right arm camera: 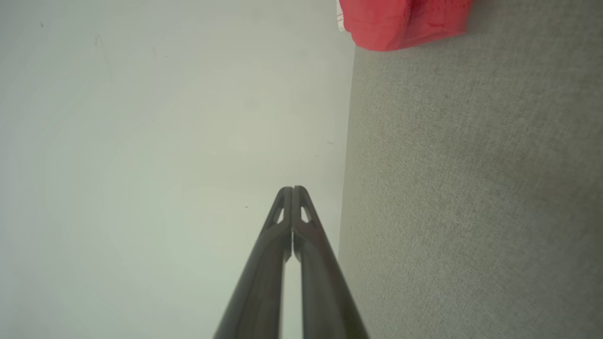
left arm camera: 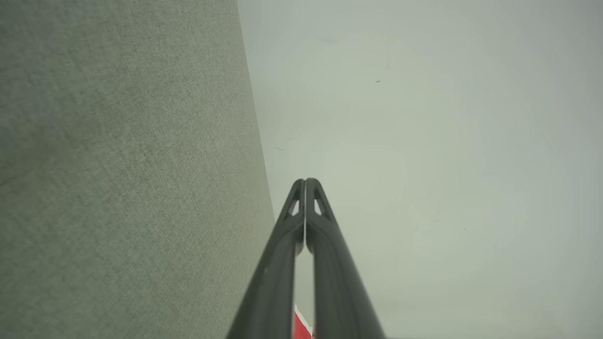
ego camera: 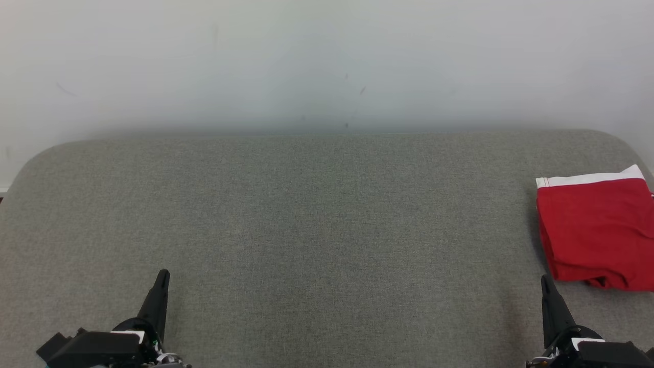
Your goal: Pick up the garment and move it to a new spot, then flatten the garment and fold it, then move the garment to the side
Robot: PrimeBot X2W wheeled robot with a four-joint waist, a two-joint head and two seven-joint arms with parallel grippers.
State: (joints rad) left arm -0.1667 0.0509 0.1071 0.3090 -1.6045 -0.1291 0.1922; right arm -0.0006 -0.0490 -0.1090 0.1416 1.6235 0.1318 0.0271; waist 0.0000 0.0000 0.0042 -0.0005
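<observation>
The red garment (ego camera: 595, 230), white band along its far edge, lies folded on the grey cloth-covered desk (ego camera: 306, 214) at its right side, just beyond the tip of the right tool (ego camera: 545, 280) and not touching it. Both tools are pinched fully together with nothing between their fingers, and the left tool (ego camera: 163, 276) sits low at the near left, well apart from the garment. A pale wall (ego camera: 327, 61) rises behind the desk

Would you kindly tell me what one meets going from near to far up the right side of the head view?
The right gripper, shut → red garment with its white band on the far side → bare grey fabric surface → pale wall.
</observation>
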